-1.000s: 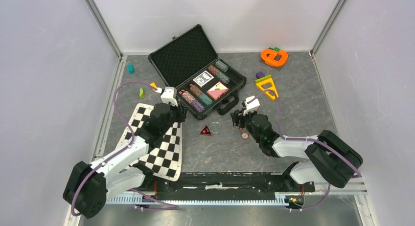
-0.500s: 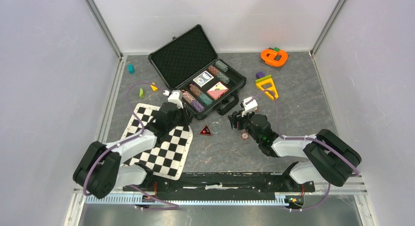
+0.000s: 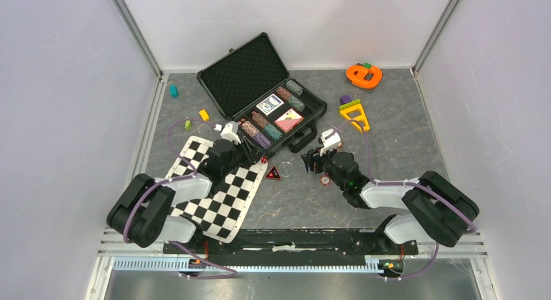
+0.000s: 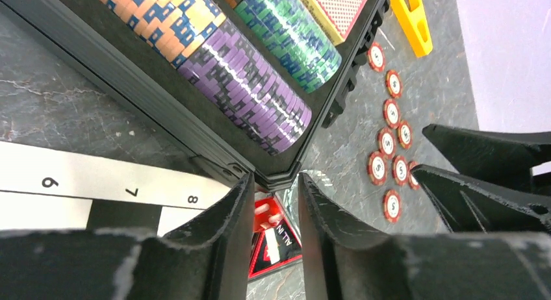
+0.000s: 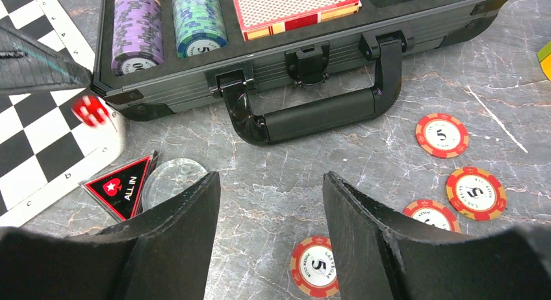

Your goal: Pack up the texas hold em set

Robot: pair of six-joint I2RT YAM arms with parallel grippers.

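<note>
Mat [image 3: 224, 197] shifted rightward; left arm [image 3: 190, 186] nearer briefcase [image 3: 243, 73].

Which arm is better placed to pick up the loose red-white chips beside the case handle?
Right. The right gripper hangs open above the loose chips; the left gripper is at the case's other corner, by the checkered mat.

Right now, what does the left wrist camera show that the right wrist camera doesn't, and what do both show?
Left wrist only: the border numbers of the checkered mat and the right arm's fingers.
Right wrist only: the front latch on the briefcase and one of the left arm's fingers.
Both: the orange chip stack, yellow toy, purple chip stack, green chip stack, red-backed deck, All In triangle, loose red chips and the checkered mat.
</note>
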